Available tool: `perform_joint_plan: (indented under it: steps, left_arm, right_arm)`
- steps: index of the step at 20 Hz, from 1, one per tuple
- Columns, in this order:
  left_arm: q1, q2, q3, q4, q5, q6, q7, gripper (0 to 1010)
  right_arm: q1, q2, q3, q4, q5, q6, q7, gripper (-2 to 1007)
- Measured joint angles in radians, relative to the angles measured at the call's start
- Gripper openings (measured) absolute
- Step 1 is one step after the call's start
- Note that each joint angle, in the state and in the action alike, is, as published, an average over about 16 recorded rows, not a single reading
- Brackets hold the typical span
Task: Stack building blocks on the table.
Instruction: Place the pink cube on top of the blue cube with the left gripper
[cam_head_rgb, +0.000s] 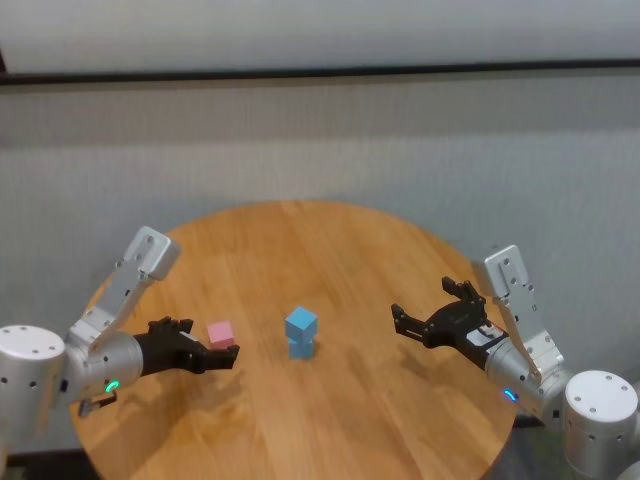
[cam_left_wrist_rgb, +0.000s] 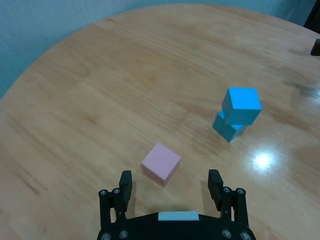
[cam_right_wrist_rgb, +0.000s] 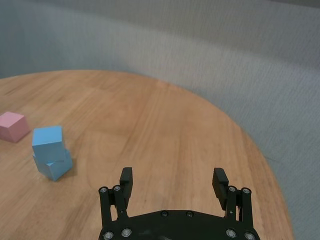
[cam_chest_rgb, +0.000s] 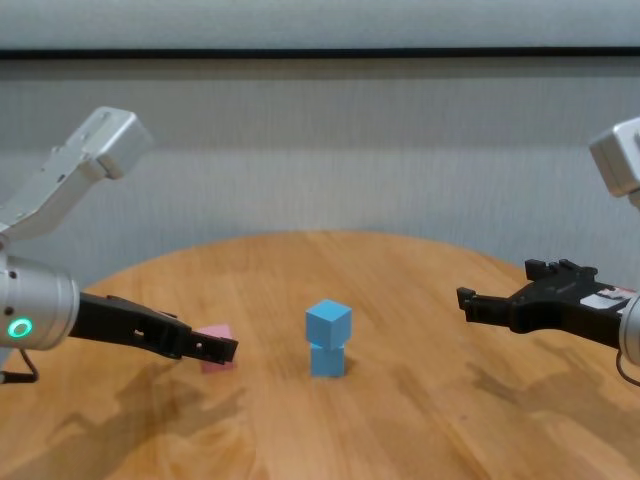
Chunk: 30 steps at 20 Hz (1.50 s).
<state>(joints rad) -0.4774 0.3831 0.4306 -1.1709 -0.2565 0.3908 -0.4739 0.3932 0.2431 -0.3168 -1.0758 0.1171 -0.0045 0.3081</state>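
Note:
Two light blue blocks stand stacked near the middle of the round wooden table (cam_head_rgb: 350, 250), the top one (cam_head_rgb: 301, 322) turned a little on the bottom one (cam_head_rgb: 300, 346). The stack also shows in the left wrist view (cam_left_wrist_rgb: 241, 104) and the right wrist view (cam_right_wrist_rgb: 48, 142). A pink block (cam_head_rgb: 220, 333) lies alone to the left of the stack. My left gripper (cam_head_rgb: 222, 356) is open and low over the table, right at the pink block (cam_left_wrist_rgb: 161, 163), which lies just beyond the fingertips (cam_left_wrist_rgb: 125, 179). My right gripper (cam_head_rgb: 420, 320) is open and empty, hovering well to the right of the stack.
A grey wall (cam_head_rgb: 320, 140) rises behind the table. The table's round edge (cam_right_wrist_rgb: 260, 155) runs close under my right gripper. Bare wood lies between the stack and the right gripper.

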Motion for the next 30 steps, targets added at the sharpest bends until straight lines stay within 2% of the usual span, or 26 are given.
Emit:
perform_joint_plan:
  steps: [11,30]
  left_arm:
    - [-0.041,-0.032,0.028,0.067,0.009,-0.014,-0.004,1000]
    - [-0.104,-0.082,0.037,0.205,0.026,-0.052,-0.015,1000]
  right_arm:
    - [0.000,0.000,0.000,0.000,0.000,0.000,0.000,1004]
    - [0.000,0.000,0.000,0.000,0.000,0.000,0.000,1005]
